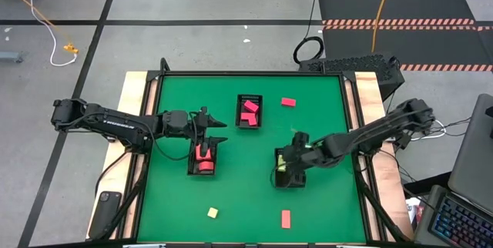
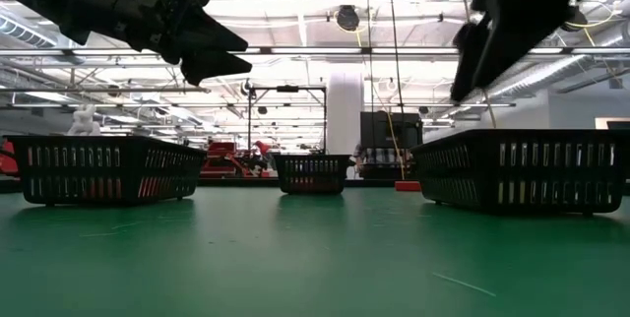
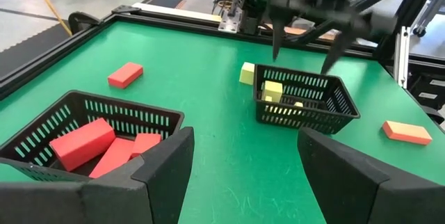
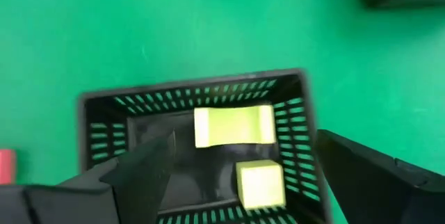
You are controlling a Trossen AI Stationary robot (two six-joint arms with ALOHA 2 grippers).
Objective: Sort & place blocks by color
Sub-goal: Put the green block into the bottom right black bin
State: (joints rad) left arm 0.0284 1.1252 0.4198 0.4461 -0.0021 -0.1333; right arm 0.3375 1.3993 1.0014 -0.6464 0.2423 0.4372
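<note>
right gripper [image 1: 286,168]: it hangs over the basket near the right edge of the green table [image 1: 254,198], fingers spread wide, holding nothing.
left gripper [image 1: 218,130]: it hangs over the far end of the basket near the left edge, fingers apart, holding nothing.
right basket [image 4: 201,154]: black, with two pale yellow blocks [image 4: 233,126] inside, one long and one a cube.
left basket [image 1: 204,159]: black, with salmon-orange blocks [image 1: 203,155] in it.
middle basket [image 1: 248,112]: black, near the far edge, with pink-red blocks [image 1: 248,113] in it.
loose pink-red block [image 1: 288,102]: flat on the table, just right of the middle basket.
loose yellow cube [image 1: 212,212]: on the table near the near edge, left of the middle.
loose orange bar [image 1: 286,219]: on the table near the near edge, right of the yellow cube.
</note>
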